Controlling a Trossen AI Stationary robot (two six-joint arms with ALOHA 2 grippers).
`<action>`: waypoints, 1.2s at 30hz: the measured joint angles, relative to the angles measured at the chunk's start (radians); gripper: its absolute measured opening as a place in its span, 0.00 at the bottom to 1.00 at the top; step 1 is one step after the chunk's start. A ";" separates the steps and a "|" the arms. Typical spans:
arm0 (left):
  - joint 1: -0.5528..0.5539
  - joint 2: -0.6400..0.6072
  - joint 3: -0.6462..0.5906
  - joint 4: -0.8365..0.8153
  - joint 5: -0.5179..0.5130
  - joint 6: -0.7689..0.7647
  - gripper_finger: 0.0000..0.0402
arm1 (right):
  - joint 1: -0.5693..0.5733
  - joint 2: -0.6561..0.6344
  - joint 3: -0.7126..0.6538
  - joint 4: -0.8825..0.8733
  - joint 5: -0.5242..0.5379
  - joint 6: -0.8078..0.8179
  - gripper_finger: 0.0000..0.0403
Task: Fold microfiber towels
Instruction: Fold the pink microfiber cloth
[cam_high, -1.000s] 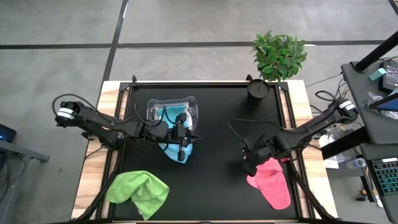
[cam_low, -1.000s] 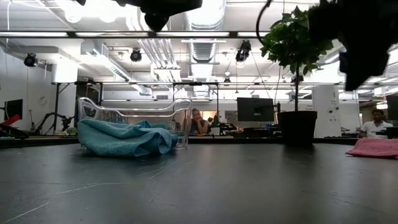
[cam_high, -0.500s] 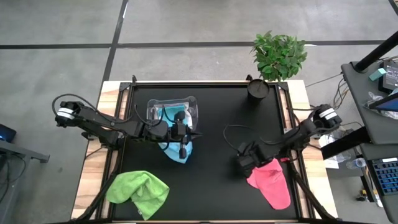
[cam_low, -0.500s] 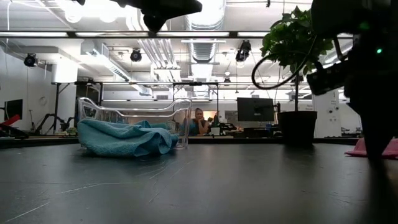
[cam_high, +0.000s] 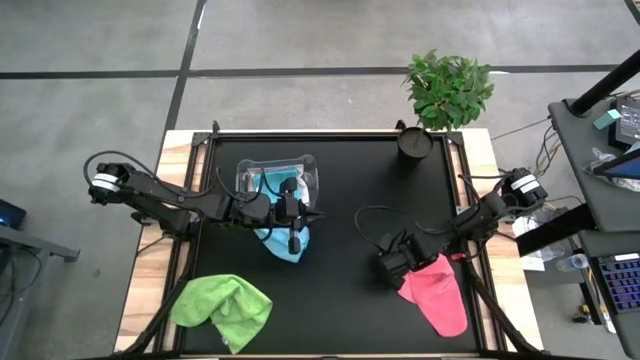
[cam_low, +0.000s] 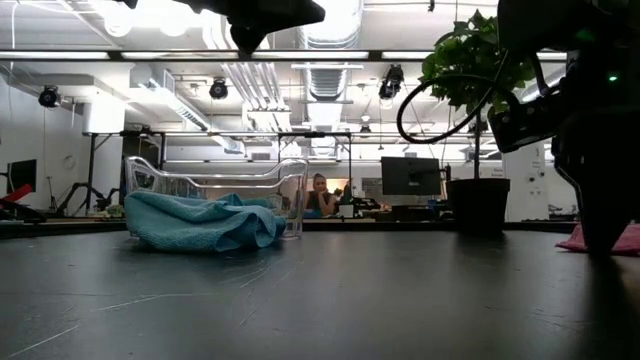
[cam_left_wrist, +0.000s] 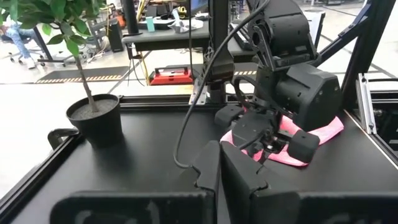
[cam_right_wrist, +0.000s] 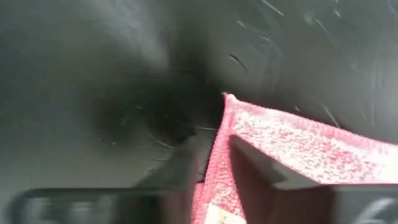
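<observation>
Change: right gripper (cam_high: 397, 268) has shifted left since the earlier frame, onto the towel's corner.
Grip: slightly open at the pink towel (cam_high: 437, 295) edge.
Axis: towel runs toward 5 o'clock.
Left gripper (cam_high: 293, 238): pressed together.

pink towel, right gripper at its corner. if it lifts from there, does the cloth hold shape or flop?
Likely flops: the pink towel lies limp and rumpled on the table, so it should drape from the right gripper. Probably light for its size. Its fuzzy pile suggests it grips rather than slips.

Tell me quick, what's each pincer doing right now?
Left pincer: closed, holding nothing, above the blue towel.
Right pincer: slightly open at the pink towel edge.
</observation>
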 joint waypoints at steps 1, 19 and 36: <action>0.000 0.000 0.000 0.000 0.000 0.000 0.00 | 0.001 -0.008 0.000 0.009 0.004 -0.014 0.12; 0.000 0.010 0.000 -0.002 0.003 0.000 0.00 | 0.002 -0.395 -0.004 0.313 0.246 -0.331 0.02; 0.005 0.052 0.003 0.046 0.004 0.000 0.00 | 0.016 -0.246 -0.005 -0.099 -0.020 0.098 0.36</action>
